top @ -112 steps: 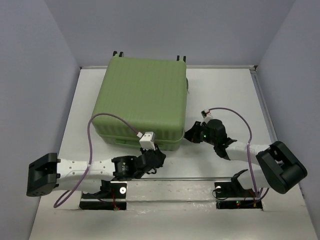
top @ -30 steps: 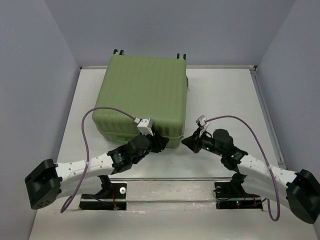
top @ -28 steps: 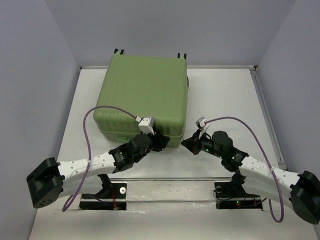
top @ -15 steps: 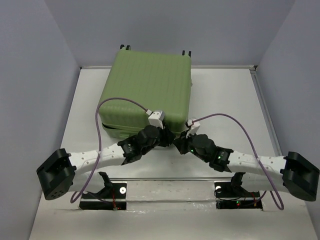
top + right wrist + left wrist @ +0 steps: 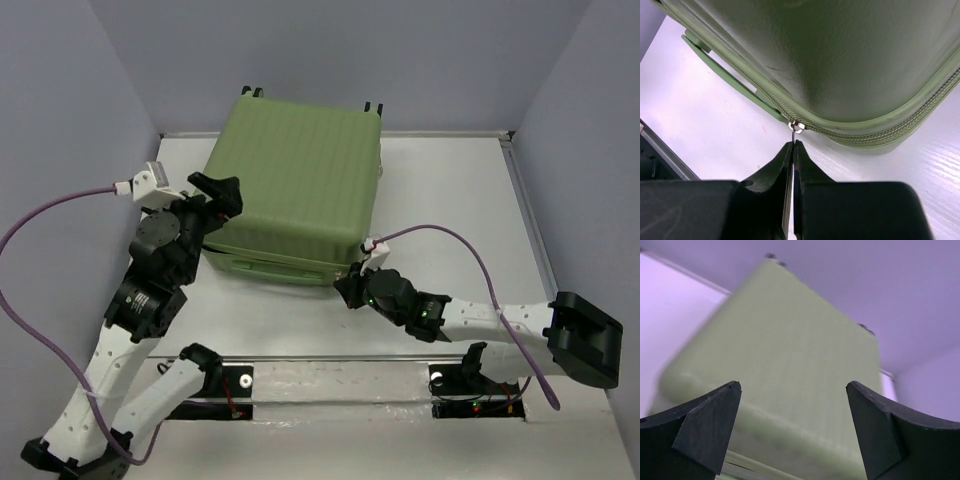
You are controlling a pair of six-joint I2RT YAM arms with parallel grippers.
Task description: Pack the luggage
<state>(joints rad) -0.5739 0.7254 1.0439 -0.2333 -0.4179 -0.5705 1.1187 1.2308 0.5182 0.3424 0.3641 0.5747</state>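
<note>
The luggage (image 5: 295,180), a large light-green ribbed suitcase, lies flat and closed on the white table (image 5: 450,200). My right gripper (image 5: 345,290) is at its near right corner, shut on the small metal zipper pull (image 5: 793,134) just below the slider (image 5: 797,127); in the right wrist view the gripper (image 5: 793,145) has its jaws pressed together on the pull. My left gripper (image 5: 215,193) is raised above the suitcase's left edge, open and empty. In the left wrist view, the gripper (image 5: 792,390) frames the blurred green shell (image 5: 795,350) between widely spread fingers.
Grey walls enclose the table on the left, back and right. A metal rail (image 5: 340,360) and the two arm bases run along the near edge. Purple cables (image 5: 450,235) loop from both wrists. The suitcase's wheels (image 5: 250,92) point at the back wall.
My left gripper opened, lifted off the suitcase's front edge and swung up and left. My right gripper, still shut on the zipper pull, moved slightly left along the front edge. The suitcase turned slightly.
</note>
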